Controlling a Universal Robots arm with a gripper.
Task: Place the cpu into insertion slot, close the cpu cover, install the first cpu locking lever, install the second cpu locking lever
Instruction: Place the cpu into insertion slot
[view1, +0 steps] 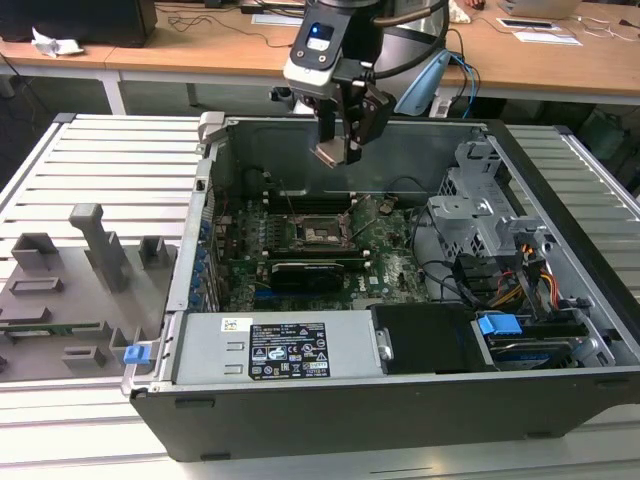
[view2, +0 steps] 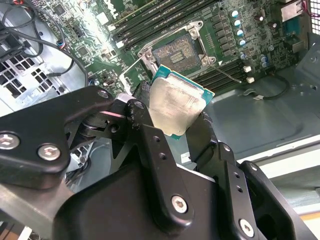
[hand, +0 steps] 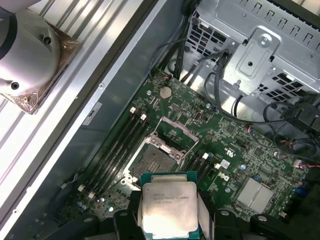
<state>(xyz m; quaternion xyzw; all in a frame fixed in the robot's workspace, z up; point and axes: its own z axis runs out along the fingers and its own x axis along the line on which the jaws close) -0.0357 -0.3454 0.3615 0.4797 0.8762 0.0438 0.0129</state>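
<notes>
My gripper (view1: 340, 148) hangs above the open computer case, shut on the cpu (view1: 328, 153). The cpu (view2: 175, 102) is a flat square chip with a dull silver top and green edge, tilted between the black fingers (view2: 145, 127). In the first wrist view the cpu (hand: 169, 206) hovers over the motherboard, just short of the insertion slot (hand: 157, 162). The slot (view2: 176, 51) lies bare, with nothing in it. The cpu cover (hand: 176, 131), a thin silver frame, stands swung open at one edge of the slot. The slot (view1: 318, 232) is below my gripper, slightly nearer the front of the case.
A long black card (view1: 315, 272) lies in front of the slot. A metal drive cage (view1: 480, 215) and loose cables (view1: 525, 280) fill the exterior view's right. The power supply (view1: 270, 350) spans the front. A grey fixture board (view1: 60, 290) sits outside the case.
</notes>
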